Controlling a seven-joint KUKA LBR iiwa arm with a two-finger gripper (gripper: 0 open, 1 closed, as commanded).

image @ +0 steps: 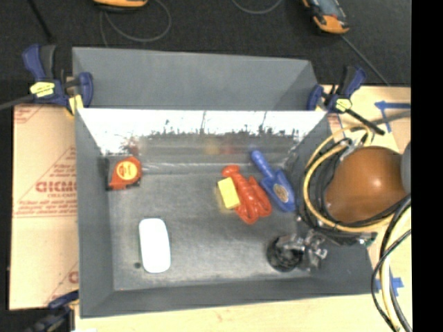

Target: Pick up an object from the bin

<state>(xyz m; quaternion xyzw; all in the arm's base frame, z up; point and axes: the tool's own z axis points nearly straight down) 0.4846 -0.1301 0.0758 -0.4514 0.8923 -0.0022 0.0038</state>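
By gripper (299, 249), blue clamp (272, 180) lies diag., prob. up-left/low-right.

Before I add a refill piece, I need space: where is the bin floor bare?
Bare floor: between the orange tape measure and the yellow block; between the white mouse and the gripper. Crowded right of centre: yellow block, orange tool, blue clamp.

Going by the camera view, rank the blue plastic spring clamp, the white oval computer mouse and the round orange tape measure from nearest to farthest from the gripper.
1. Blue plastic spring clamp: right side of the bin, just above the gripper.
2. White oval computer mouse: lower left of the floor.
3. Round orange tape measure: far upper-left corner.
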